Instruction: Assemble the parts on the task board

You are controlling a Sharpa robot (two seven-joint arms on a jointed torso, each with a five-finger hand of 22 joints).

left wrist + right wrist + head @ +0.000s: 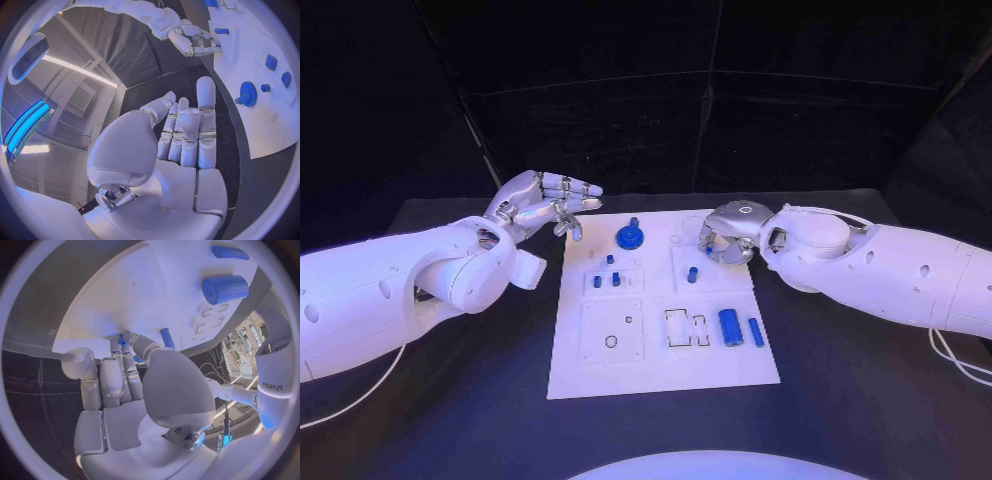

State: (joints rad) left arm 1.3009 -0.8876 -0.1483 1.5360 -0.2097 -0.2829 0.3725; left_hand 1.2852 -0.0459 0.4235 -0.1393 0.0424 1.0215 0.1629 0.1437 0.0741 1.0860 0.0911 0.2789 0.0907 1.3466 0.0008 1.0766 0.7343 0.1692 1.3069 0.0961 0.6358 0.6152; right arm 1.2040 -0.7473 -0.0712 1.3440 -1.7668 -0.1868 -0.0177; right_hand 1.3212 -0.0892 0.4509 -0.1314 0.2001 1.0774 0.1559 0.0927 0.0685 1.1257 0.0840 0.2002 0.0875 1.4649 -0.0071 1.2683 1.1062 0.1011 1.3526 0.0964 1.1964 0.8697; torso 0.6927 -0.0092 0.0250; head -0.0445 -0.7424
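Observation:
The white task board (661,330) lies mid-table. A blue gear (630,237) (248,93) stands near its back edge, with small blue pegs (606,275) in front of it and another peg (692,274) (167,337) to their right. A thick blue cylinder (730,323) (225,288) and a thin rod (756,332) (230,252) lie at the front right. My right hand (730,235) (134,375) curls down onto the board's back right and pinches a small blue part (120,339) between thumb and fingertip. My left hand (545,205) (181,135) hovers off the board's back left corner, fingers straight, holding nothing.
Cut-out slots (682,328) and a square recess (612,330) mark the board's front half. Black table (473,400) surrounds the board on all sides. A cable (956,360) lies at the right edge.

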